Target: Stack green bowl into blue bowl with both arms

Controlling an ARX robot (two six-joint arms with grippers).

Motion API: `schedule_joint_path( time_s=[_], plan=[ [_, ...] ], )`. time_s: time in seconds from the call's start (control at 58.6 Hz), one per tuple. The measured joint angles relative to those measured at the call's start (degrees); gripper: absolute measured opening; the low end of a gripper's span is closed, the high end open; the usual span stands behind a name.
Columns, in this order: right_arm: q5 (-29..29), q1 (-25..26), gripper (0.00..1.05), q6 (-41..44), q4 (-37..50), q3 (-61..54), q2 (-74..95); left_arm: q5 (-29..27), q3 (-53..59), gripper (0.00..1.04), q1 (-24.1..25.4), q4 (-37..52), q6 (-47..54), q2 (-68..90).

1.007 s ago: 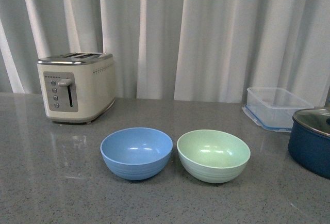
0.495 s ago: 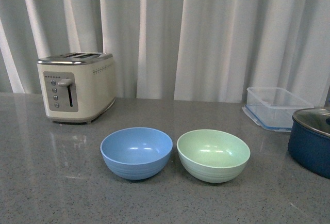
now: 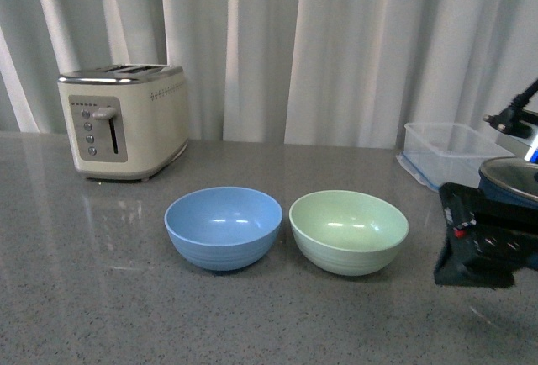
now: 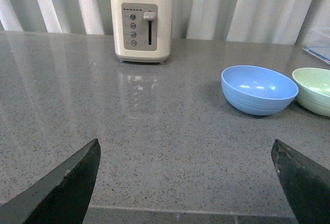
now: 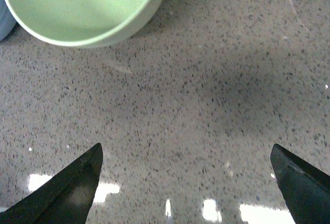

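The blue bowl [image 3: 223, 228] and the green bowl [image 3: 348, 231] stand upright side by side on the grey counter, green on the right, almost touching. Both are empty. My right arm [image 3: 483, 243] shows as a black mass to the right of the green bowl. In the right wrist view my right gripper [image 5: 185, 149] is open over bare counter, with the green bowl [image 5: 82, 7] a short way beyond its fingertips. My left gripper [image 4: 185, 149] is open near the counter's front edge, far from the blue bowl [image 4: 259, 89] and the green bowl [image 4: 315, 90].
A cream toaster [image 3: 122, 132] stands at the back left. At the back right are a clear plastic container [image 3: 450, 155] and a dark navy pot with a lid [image 3: 513, 176], partly hidden by my right arm. White curtains hang behind the counter.
My right arm has come into the front view at the right, in front of the navy pot. The bowls have not moved on the counter.
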State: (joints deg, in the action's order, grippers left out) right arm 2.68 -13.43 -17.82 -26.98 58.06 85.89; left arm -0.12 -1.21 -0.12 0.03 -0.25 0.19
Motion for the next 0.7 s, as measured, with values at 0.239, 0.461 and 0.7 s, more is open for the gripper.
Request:
schedule_joint_path(
  time_s=[0.239, 0.461, 0.7],
  plan=[
    [0.2, 0.4, 0.95, 1.4, 1.0, 8.0, 10.0, 0.0, 0.0, 0.98, 0.0, 0.0, 0.0, 0.0],
    [0.4, 1.0, 0.95, 3.7, 0.6, 16.5, 17.7, 0.0, 0.0, 0.98, 0.0, 0.0, 0.0, 0.0],
    [0.9, 1.7, 0.95, 5.4, -0.8, 24.8, 24.1, 0.0, 0.0, 0.98, 0.0, 0.0, 0.0, 0.0]
  ],
)
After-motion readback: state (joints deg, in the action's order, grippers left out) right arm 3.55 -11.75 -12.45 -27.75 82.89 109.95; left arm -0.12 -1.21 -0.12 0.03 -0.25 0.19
